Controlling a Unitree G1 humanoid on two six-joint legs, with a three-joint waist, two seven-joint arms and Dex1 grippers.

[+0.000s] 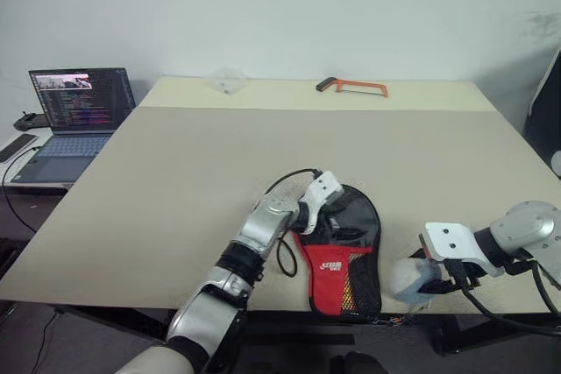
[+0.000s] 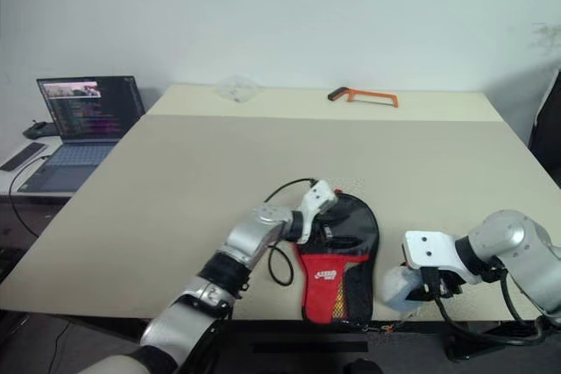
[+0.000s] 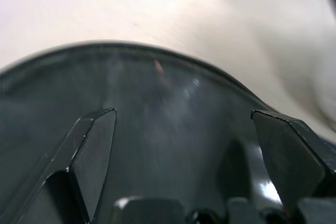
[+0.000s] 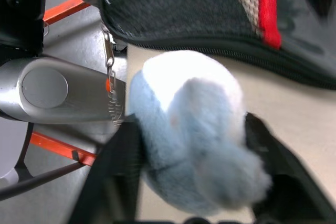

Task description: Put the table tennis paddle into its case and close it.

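Note:
The case (image 1: 355, 247), a black paddle-shaped pouch with a red lower part and a mesh pocket, lies flat near the table's front edge. The table tennis paddle is hidden. My left gripper (image 1: 337, 215) hovers over the case's round black top with its fingers (image 3: 94, 150) spread open and nothing between them. To the right of the case, at the table edge, my right gripper (image 1: 422, 290) is open, its two fingers standing either side of a small greyish-white fluffy pouch (image 4: 189, 124). That pouch lies beside the case's zip edge (image 4: 220, 51).
An open laptop (image 1: 79, 116) stands on a side table at the far left. An orange-handled saw (image 1: 353, 86) and a clear plastic item (image 1: 230, 82) lie at the table's far edge. The wide beige table (image 1: 219, 181) spreads behind the case.

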